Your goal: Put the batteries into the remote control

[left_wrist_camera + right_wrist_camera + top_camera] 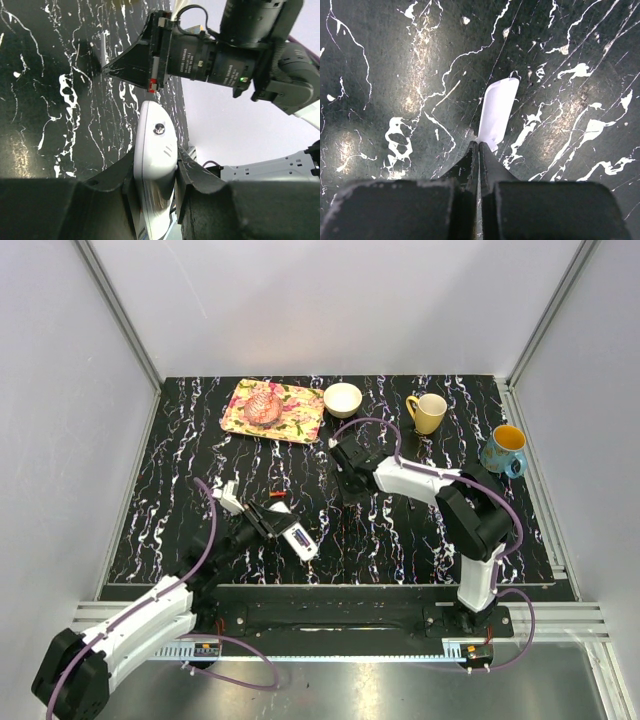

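Note:
My left gripper (156, 172) is shut on the white remote control (155, 145) and holds it on edge, both fingers pressed against its sides. In the top view the remote (300, 540) sticks out to the right of that gripper (268, 525), with a dark slot on its upper face. A tiny reddish piece (274, 494) just behind the left gripper may be a battery; it is too small to tell. My right gripper (479, 145) is shut, its tips at the near end of the flat white cover piece (497, 112), which lies on the table. It sits mid-table (345, 468).
A flowered tray (290, 415) with a pink thing on it, a cream bowl (343, 398), a yellow mug (428, 412) and a blue mug (503, 450) stand along the back of the black marbled table (180, 470). The right gripper's body (200, 55) is close beyond the remote.

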Motion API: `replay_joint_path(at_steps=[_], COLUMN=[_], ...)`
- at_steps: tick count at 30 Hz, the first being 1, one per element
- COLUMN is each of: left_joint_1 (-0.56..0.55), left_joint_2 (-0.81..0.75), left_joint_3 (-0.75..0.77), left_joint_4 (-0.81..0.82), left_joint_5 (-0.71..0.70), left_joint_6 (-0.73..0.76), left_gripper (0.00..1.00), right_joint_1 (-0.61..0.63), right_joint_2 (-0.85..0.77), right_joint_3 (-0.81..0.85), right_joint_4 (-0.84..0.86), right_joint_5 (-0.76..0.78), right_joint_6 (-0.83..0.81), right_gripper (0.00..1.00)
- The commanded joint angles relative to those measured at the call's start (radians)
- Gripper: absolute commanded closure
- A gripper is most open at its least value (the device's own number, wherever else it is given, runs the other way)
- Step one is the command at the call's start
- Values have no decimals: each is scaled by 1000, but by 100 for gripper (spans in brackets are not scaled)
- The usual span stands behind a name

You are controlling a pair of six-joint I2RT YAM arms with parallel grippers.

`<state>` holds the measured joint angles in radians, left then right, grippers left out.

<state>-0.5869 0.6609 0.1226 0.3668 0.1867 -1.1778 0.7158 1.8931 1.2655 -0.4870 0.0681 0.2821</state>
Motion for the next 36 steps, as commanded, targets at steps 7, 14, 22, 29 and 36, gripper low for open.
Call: replay_joint_path(at_steps=[7, 14, 22, 29, 36], left_joint_1=[4, 4, 4, 2, 2], left_joint_2=[-49, -40, -18, 6, 16], left_joint_3=[41, 22, 18, 17, 14], left_joint_4=[32, 66, 87, 109, 119], left_joint_5=[-9, -6, -4, -1, 5], left_joint_6=[9, -3, -8, -13, -16], left_gripper=[100, 100, 100, 100, 100], right_joint_1=[-122, -289, -335, -358, -369], right_joint_2=[-186, -194, -118, -109, -114], right_joint_3=[-159, -377, -431, -465, -476], right_joint_4=[269, 651, 711, 682, 596], right_joint_5=[-312, -706, -754, -709, -639], right_joint_6=[173, 367, 407, 414, 379], right_gripper=[100, 100, 100, 100, 94])
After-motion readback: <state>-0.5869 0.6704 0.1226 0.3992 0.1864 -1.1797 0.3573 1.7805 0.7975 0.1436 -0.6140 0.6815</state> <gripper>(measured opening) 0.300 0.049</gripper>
